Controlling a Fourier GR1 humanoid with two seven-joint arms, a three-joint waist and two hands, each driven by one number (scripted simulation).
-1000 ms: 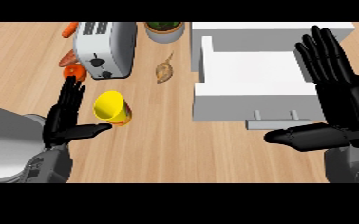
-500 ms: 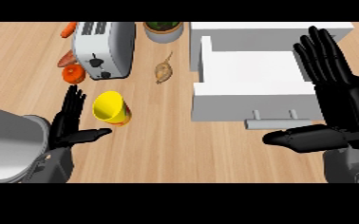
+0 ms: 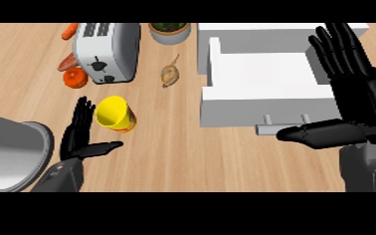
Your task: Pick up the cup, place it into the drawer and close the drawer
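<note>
A yellow cup [image 3: 116,114] with an orange band stands upright on the wooden counter, left of centre. My left hand [image 3: 78,134] is open just left of and below it, fingers straight and thumb out toward the cup's base, not touching it. The white drawer [image 3: 262,82] stands pulled open at the right, its inside bare and its handle [image 3: 283,128] facing me. My right hand [image 3: 343,89] is open at the right edge, fingers up over the drawer's right side, thumb lying across the front near the handle.
A white toaster [image 3: 107,51] stands at the back left, with an orange fruit [image 3: 75,77] and carrots [image 3: 69,31] beside it. A potted plant [image 3: 170,31] and a small brown object [image 3: 169,74] lie behind the cup. A grey rounded body [image 3: 21,152] fills the lower left.
My left hand has drawn back down and to the right, a little closer to the cup. The cup, the drawer and my right hand have stayed put.
</note>
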